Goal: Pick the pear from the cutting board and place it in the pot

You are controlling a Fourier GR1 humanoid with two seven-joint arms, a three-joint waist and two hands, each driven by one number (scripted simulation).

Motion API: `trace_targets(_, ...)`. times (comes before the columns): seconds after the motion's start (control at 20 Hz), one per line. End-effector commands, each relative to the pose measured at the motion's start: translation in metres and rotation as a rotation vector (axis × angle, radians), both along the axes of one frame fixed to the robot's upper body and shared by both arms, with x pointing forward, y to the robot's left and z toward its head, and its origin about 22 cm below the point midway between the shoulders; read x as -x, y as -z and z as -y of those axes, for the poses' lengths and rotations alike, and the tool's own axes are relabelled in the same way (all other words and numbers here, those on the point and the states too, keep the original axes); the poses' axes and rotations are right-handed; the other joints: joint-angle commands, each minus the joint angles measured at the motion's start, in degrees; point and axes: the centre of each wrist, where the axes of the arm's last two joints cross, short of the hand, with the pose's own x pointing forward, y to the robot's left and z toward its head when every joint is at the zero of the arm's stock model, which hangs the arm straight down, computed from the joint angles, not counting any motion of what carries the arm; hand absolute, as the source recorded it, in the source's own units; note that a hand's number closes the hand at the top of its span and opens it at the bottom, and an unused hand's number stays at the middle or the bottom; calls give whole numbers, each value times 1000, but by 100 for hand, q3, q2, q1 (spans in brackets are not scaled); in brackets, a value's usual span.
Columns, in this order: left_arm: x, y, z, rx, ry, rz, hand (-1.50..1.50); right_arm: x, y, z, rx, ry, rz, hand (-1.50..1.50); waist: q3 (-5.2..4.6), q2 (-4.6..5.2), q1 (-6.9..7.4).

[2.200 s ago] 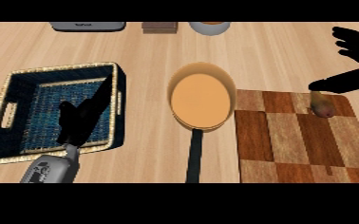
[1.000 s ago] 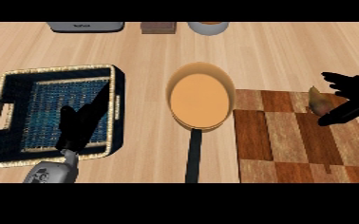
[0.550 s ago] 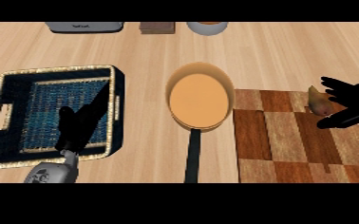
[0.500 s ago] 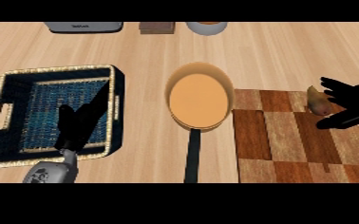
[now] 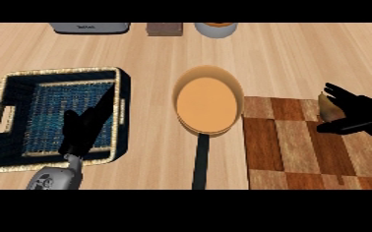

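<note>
The brownish pear (image 5: 329, 107) stands on the far right part of the chequered wooden cutting board (image 5: 291, 150), close to the view's right edge. My right hand (image 5: 355, 112) comes in from the right and is open round it, fingers (image 5: 340, 93) over its far side and thumb (image 5: 341, 127) on its near side; much of the pear is hidden. The pot (image 5: 208, 101), a round pan with an orange inside and a black handle (image 5: 201, 162), lies just left of the board. My left hand (image 5: 83, 130) rests open, fingers up, at the lower left.
A dark woven basket (image 5: 120, 103) with a pale rim stands at the left, under my left hand. Along the counter's far edge sit a grey appliance (image 5: 88, 27), a brown block (image 5: 164, 28) and a bowl (image 5: 216, 28).
My right hand has come down from the upper right onto the pear, its fingers and thumb still open either side of it. In the last half second it moved a little left, onto the pear. The left hand stayed still.
</note>
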Motion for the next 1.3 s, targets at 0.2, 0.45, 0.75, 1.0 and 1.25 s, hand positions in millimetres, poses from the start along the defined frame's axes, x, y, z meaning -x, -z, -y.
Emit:
trace_targets(0.2,10,20,-4,38,1,-92,0,24,53,-4,-54,19,-74,150,-13,149,6)
trace_targets(0.45,11,14,-6,41,-13,-75,0,29,55,4,-17,-39,-27,150,-12,149,34)
trace_targets(0.75,1,10,8,48,-10,-76,0,37,78,-18,-112,17,22,150,-15,146,-35)
trace_targets(1.0,11,21,13,51,-8,-89,0,22,45,-5,-213,-237,409,150,4,165,11)
trace_targets(1.25,10,21,-8,23,-20,-89,0,17,24,10,-252,-380,671,150,-2,173,18)
